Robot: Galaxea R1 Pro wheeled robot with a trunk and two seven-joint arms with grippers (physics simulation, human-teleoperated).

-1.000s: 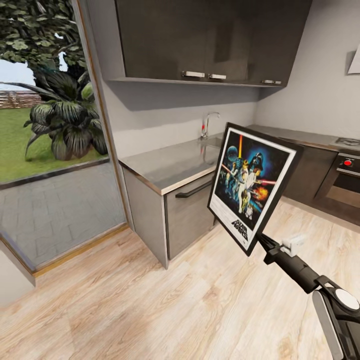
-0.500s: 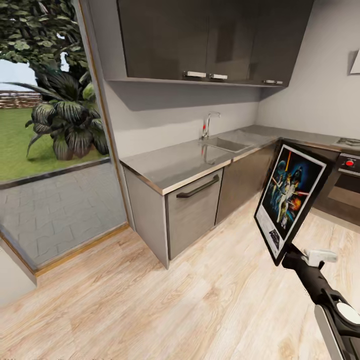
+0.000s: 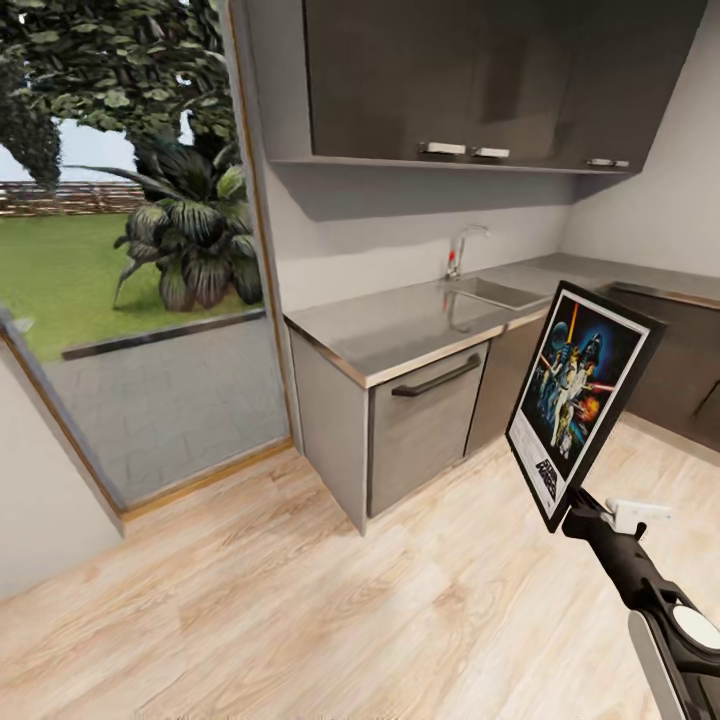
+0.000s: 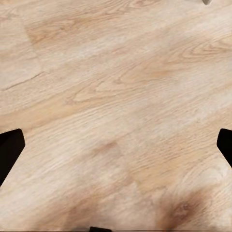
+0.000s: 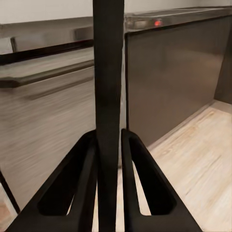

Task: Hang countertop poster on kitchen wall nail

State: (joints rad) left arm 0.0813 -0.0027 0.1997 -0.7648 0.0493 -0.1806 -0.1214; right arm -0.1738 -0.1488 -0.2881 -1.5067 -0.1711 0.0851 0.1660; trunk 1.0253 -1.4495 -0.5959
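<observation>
The view has swung left since a moment ago, while the right pincer [image 3: 578, 508], arm raised, stays clamped on the poster [image 3: 577, 395] upright above it

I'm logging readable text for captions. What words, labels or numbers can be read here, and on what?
"STAR WARS": slanted black logo low on the poster, which the right gripper holds by its bottom edge.
Fine print below the logo: too small to read.
Cabinets and countertop: no legible text.
</observation>
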